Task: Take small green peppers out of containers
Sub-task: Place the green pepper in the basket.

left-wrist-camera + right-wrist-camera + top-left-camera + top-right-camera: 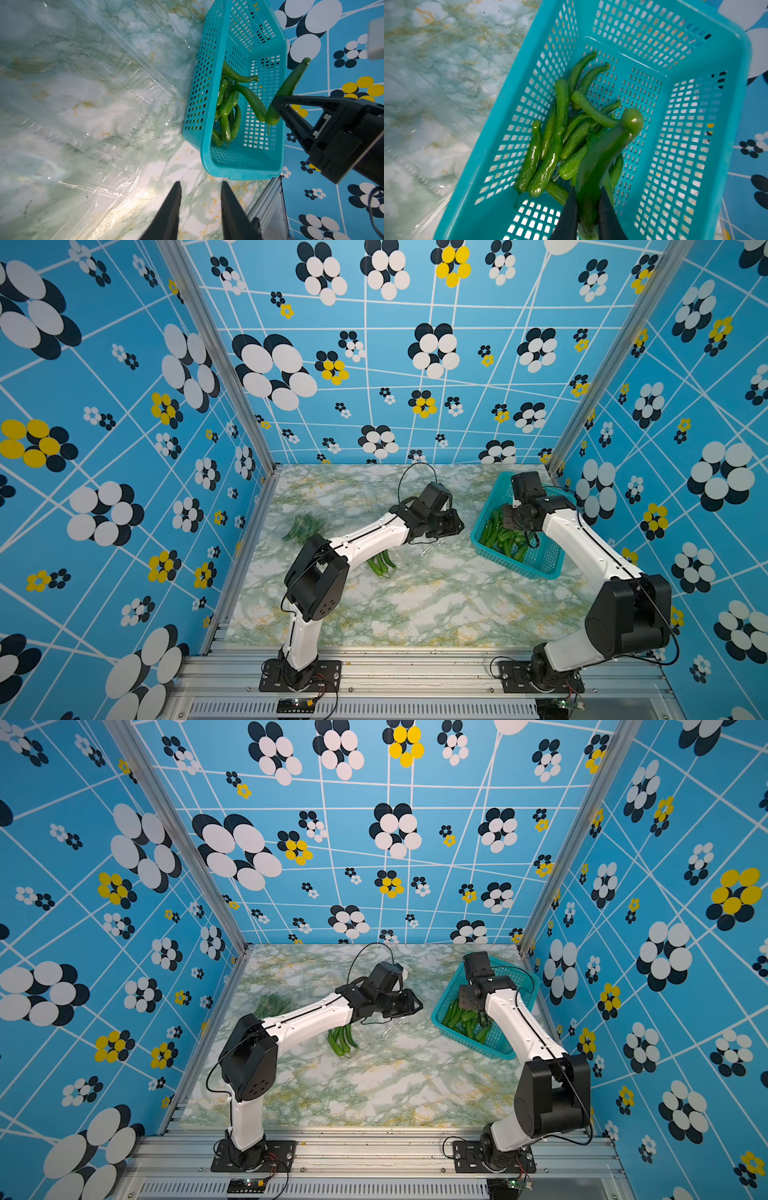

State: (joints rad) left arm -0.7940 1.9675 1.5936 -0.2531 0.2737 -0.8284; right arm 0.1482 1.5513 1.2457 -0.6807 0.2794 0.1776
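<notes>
– Top views both show, at the far left, one clear container (311,516) with small green peppers (297,529) inside it, not yet emptied. Why is it left alone?
– I think because the arms work on one box at a time. Next to the right, a bunch of peppers (380,565) lies on the marble table (415,605), partly under the left arm (365,537); whether thin plastic surrounds them I cannot tell.
– And the left gripper (200,185)?
– Its fingers (169,209) stand apart and I see nothing between them. It hovers just beside an empty container (99,99), probably to steady it or move it away, since no pepper is in it.
– Then the teal basket (199,93)?
– It collects what comes out; many basket peppers (548,149) already lie in a heap on its floor.
– And at the right?
– The right gripper (588,190) is clamped on the held pepper (610,143) near one end, above the basket, so that it can fall onto the heap when the grip opens.
</notes>
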